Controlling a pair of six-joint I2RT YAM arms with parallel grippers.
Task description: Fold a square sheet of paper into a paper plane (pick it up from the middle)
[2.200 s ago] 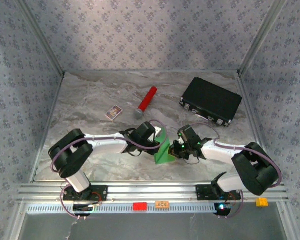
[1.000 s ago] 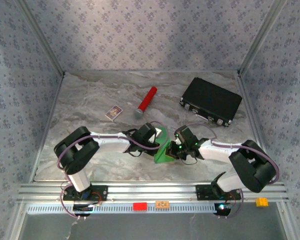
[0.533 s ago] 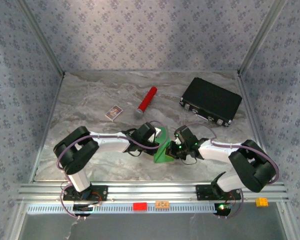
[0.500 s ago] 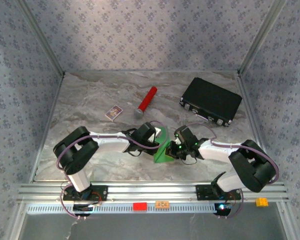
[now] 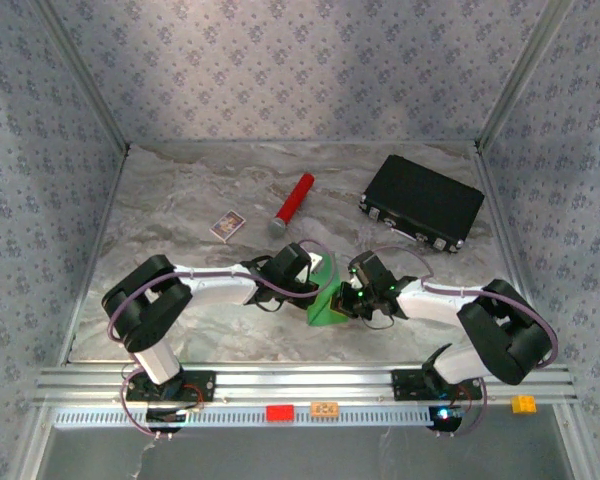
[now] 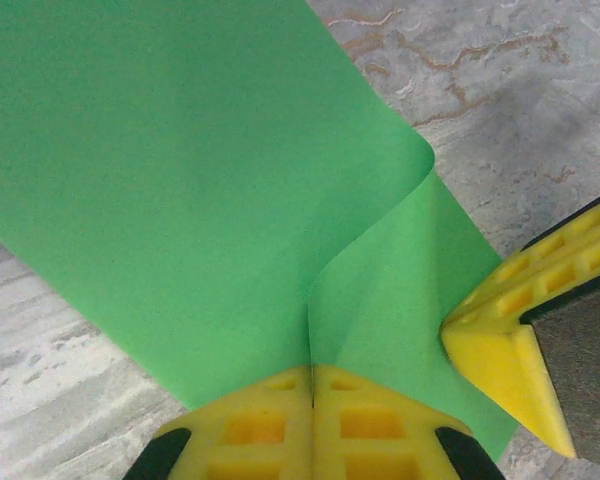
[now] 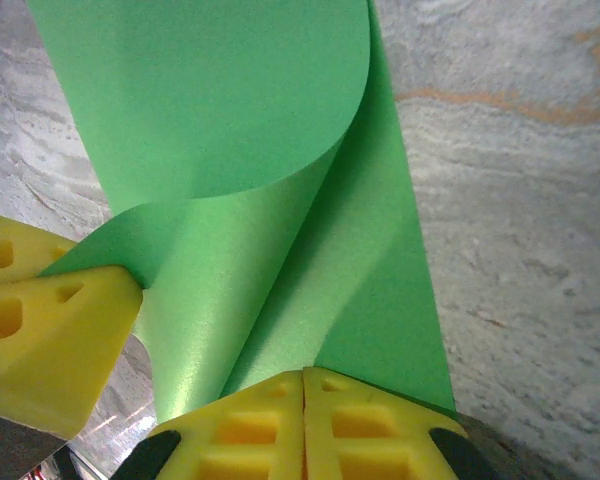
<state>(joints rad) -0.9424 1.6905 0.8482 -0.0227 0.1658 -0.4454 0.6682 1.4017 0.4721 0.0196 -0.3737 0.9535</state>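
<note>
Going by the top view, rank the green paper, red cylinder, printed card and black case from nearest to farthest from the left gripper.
1. The green paper: clamped in the left gripper itself, at front centre.
2. The red cylinder: behind the gripper, slightly to its left.
3. The printed card, back left, and the black case, back right: too close to call.

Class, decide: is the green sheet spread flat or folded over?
Folded over loosely: the green sheet curls back on itself, pinched by left pincer and right pincer.
</note>
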